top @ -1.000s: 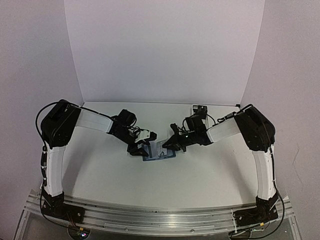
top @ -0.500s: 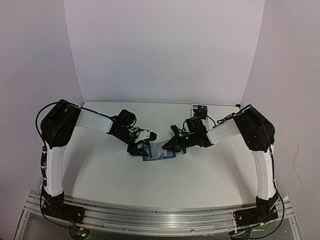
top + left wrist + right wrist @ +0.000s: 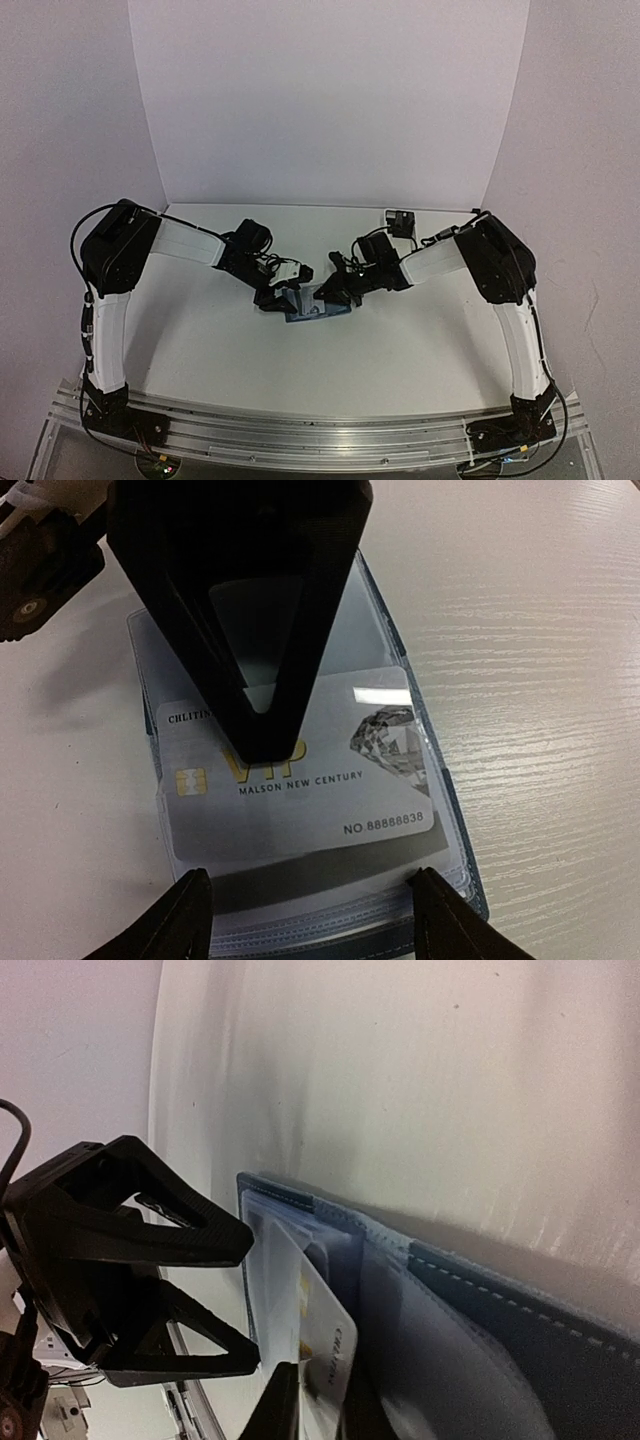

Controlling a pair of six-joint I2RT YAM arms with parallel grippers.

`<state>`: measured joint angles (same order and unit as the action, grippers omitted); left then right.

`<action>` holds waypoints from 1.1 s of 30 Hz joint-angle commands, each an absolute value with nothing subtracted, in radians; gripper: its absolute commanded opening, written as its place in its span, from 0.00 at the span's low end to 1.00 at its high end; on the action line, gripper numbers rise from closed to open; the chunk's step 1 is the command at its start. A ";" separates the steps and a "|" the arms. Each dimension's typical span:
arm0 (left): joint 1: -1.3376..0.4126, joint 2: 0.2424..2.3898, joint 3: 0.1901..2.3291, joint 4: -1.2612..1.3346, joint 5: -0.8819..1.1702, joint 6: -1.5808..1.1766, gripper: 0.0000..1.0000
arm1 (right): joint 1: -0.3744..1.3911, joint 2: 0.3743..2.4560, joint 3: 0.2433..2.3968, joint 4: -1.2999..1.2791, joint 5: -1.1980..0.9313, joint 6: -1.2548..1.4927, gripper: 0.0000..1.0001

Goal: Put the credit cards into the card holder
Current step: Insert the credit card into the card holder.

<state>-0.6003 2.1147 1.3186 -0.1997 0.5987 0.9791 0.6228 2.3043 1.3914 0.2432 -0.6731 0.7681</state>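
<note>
**Seating the card in its pocket**

Right claw (image 3: 260, 742): tips pressed nearly together, pinching the credit card (image 3: 340, 790). Under the tips, the card looks partly inside a clear pocket of the card holder (image 3: 385, 630), which lies open and flat on the bench (image 3: 540, 680). Opposite, the left claw (image 3: 315, 912) is spread, straddling the holder's edge.

Judgement: slide the card low and flat along the pocket. Left should pin the holder against sliding. Release only once the card is seated.
</note>
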 commanded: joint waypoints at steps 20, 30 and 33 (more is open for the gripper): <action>-0.515 1.988 1.271 -0.394 0.599 1.210 0.65 | 0.706 2.166 1.519 -0.097 -0.274 0.588 0.70; -0.530 2.023 1.255 -0.270 0.569 1.291 0.50 | 0.746 2.085 1.552 -0.181 -0.078 0.568 0.84; -0.543 2.017 1.250 -0.287 0.581 1.342 0.45 | 0.746 2.058 1.575 -0.205 -0.003 0.588 0.80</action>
